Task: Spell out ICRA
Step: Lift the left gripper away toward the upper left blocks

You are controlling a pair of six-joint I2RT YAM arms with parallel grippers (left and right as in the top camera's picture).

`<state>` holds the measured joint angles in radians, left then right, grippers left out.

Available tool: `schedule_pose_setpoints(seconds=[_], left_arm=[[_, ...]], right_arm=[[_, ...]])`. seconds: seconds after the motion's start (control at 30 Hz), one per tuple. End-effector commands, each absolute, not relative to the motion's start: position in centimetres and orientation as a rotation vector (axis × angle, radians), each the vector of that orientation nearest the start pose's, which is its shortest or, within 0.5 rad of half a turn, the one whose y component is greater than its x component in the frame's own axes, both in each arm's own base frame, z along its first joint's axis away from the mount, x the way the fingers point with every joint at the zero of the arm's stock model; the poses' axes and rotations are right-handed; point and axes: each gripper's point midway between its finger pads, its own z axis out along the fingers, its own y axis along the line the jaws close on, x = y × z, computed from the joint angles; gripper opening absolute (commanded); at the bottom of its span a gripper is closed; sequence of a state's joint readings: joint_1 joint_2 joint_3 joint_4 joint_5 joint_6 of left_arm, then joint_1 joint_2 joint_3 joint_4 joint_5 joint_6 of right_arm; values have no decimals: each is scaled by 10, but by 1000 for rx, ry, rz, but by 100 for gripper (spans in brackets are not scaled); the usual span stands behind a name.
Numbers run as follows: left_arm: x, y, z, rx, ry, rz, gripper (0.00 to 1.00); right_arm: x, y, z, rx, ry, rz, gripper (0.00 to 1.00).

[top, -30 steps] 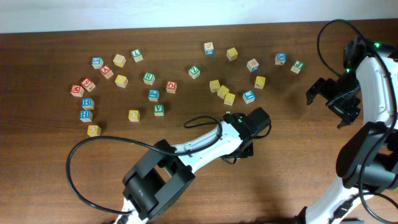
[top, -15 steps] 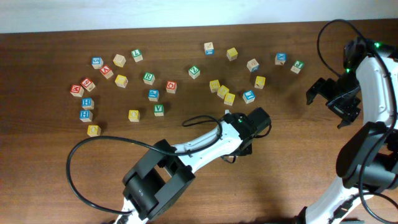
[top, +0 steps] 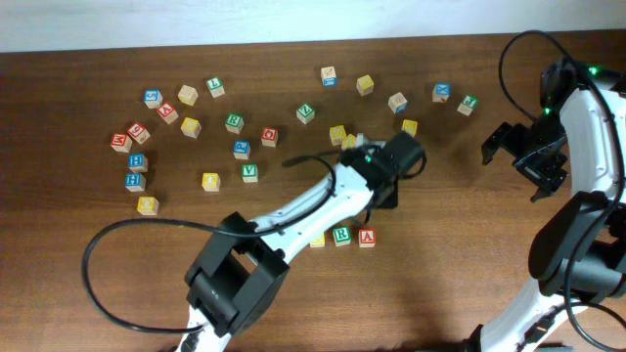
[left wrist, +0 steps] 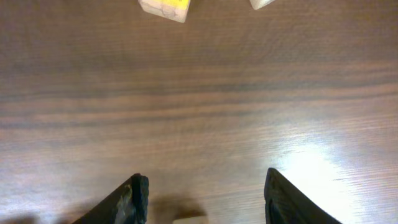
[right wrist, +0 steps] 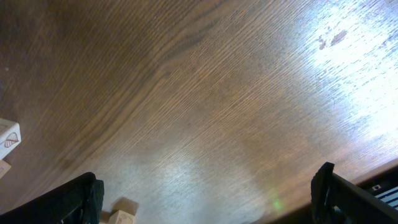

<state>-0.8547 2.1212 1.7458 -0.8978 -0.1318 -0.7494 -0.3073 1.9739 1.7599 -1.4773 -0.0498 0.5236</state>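
The left gripper (left wrist: 204, 186) is wide open and holds nothing, up by the yellow blocks (top: 337, 133). The word row (top: 342, 236) sits near its arm (top: 313, 207); I think it ends R, A. The arm could bump that row crooked, or grab a wrong letter.

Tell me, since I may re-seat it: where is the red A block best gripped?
From above, fingers on the near and far faces of the red A block. It is a cube lying flat, and the green R block sits close on its left, leaving little room there.
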Motion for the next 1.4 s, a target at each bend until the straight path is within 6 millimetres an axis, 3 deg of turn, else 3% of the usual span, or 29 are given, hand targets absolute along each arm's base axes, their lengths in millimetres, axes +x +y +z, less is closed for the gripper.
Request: schedule_pose_setpoints(seconds=[0.0,0.03,0.13,0.2,0.3,0.33,0.4,0.47,0.63,0.93,1.17,1.37], left_arm=[[358,-351,139,202,2730,-215,53],[361,-340,168,177,2725,-198,53],[363,-299,216,103,2713,-117,52],[362,-251,250,5,2700,-66,52],[352,-207,290,-82,2657,-84,54],[348,-197,299,-86,2647,-77,56],[332,-157,313,-152,2652,9,57],[325,-136,313,-199,2679,58,57],[333,-96,297,-334,2736,98,57],[326,-73,262,-364,2844,223,57],[332,-30,259,-568,2850,187,59],[332,-28,259,-578,2848,189,66]], right_arm=[[335,-99,124,1326,2962,47,98],[335,-99,124,1326,2962,47,98],[335,-99,124,1326,2962,47,98],[335,-99,124,1326,2962,47,98],[335,-99,124,1326,2962,47,98],[335,-99,124,1326,2962,47,98],[335,-99,124,1326,2962,47,98],[335,-99,124,1326,2962,47,98],[335,-99,124,1326,2962,47,98],[335,-99,124,1326,2962,47,98],[335,-99,124,1326,2962,47,98],[335,-99,124,1326,2962,47,98]])
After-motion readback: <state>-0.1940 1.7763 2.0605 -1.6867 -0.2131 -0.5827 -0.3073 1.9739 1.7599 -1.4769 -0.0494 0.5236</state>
